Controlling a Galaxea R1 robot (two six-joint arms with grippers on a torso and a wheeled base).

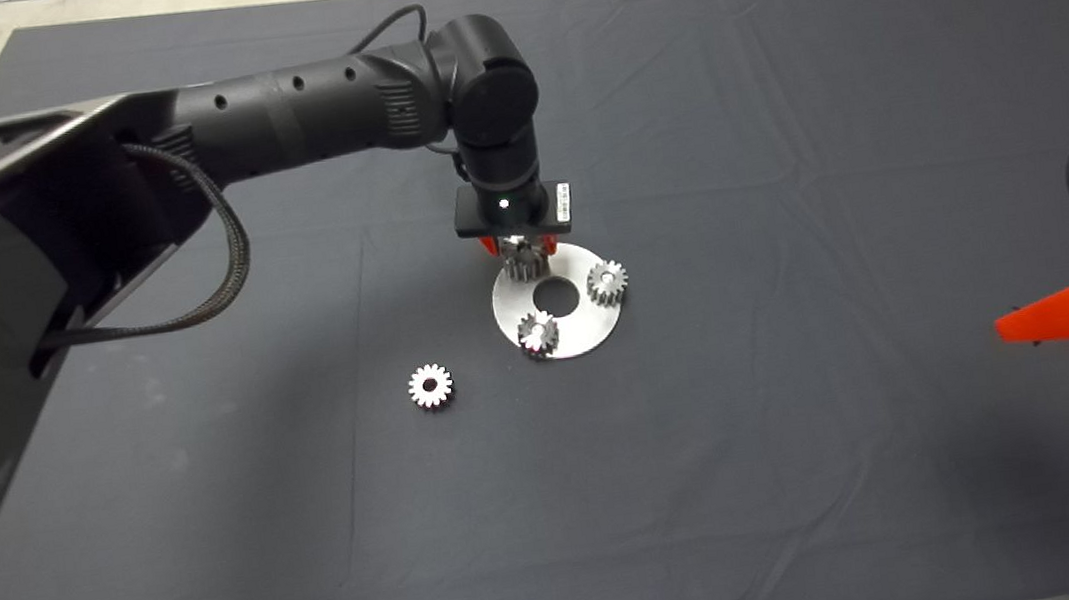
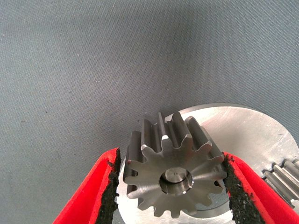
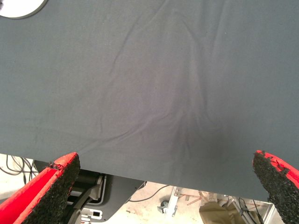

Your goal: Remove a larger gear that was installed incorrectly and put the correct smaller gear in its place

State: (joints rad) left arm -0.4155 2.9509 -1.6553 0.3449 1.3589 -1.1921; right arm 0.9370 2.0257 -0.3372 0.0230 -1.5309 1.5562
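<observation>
Left gripper [image 2: 171, 186] clamped on larger gear [image 2: 174, 173] at round steel plate [image 2: 254, 135], pads touching teeth both sides; hidden overhead. Smaller gear [image 1: 430, 385] loose on mat [image 1: 814, 459]. Right gripper [image 3: 163, 186] parked right, fingers wide apart, empty.

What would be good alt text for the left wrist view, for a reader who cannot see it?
The left gripper has its two red fingers closed on the larger gear, a coarse-toothed steel gear seated on a pin on the round metal plate. Part of another coarse-toothed gear shows at the picture's right edge, on the plate.
</observation>
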